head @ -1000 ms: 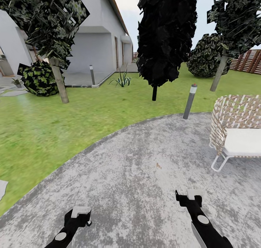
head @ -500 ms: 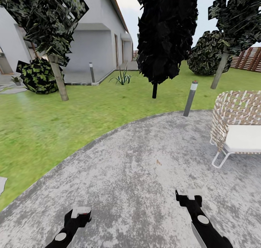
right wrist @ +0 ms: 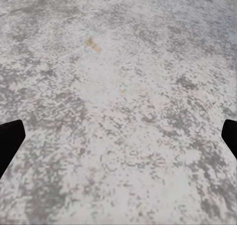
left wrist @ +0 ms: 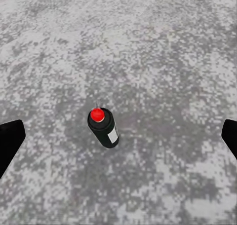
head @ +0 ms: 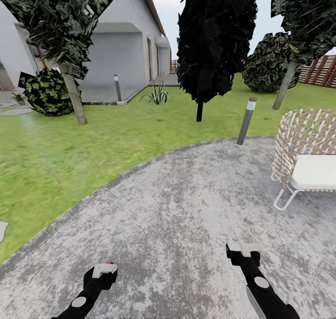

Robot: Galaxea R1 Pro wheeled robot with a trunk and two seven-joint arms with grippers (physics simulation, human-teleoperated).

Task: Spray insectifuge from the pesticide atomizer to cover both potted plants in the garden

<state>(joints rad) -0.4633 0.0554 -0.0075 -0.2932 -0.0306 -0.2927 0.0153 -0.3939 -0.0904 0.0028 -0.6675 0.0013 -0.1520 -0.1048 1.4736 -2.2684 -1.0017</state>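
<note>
Both grippers, left (head: pixel 105 273) and right (head: pixel 244 252), hang spread and empty over grey paving (head: pixel 186 207). A dark bottle (left wrist: pixel 103 128) with a red cap lies under the left one. Lawn (head: pixel 70 146) borders the paving.

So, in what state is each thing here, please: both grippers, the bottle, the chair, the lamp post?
Left gripper: jaws open, holding nothing.
Right gripper: jaws open, holding nothing.
Dark bottle with a red top: on the grey paving, under the left gripper, not held.
Wicker chair: upright, seat unoccupied.
Lamp post: standing; lit or not, cannot tell.
</note>
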